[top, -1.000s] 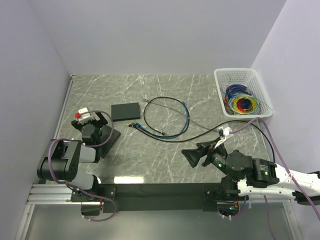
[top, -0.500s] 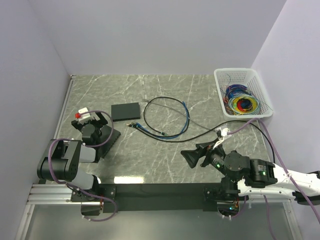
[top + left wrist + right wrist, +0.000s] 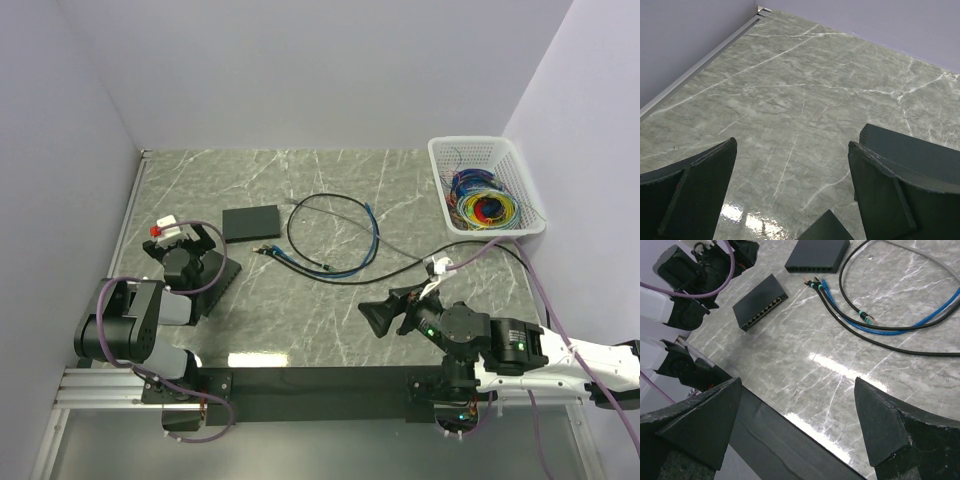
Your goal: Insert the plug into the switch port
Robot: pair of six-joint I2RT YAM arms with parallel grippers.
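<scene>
Two black switches lie on the marble table: one (image 3: 250,222) toward the back, one (image 3: 216,276) near the left arm, its port row showing in the right wrist view (image 3: 760,310). Black and blue cables (image 3: 335,240) loop at mid-table, with plugs (image 3: 268,250) pointing at the far switch (image 3: 817,255); those plugs (image 3: 815,285) lie loose. My left gripper (image 3: 188,243) is open over the near switch and holds nothing (image 3: 792,144); the far switch (image 3: 920,150) sits just beyond its right finger. My right gripper (image 3: 388,307) is open and empty (image 3: 797,385), aimed left, well short of the cables.
A white basket (image 3: 440,165) of coloured wire coils stands at the back right. Walls close the table at the left, back and right. A black strip (image 3: 790,440) runs along the near table edge. The left arm (image 3: 700,270) shows at the top left of the right wrist view.
The right arm has crept a little to the left and toward the near edge, its gripper still open. The left arm, cables and switches have not moved.
</scene>
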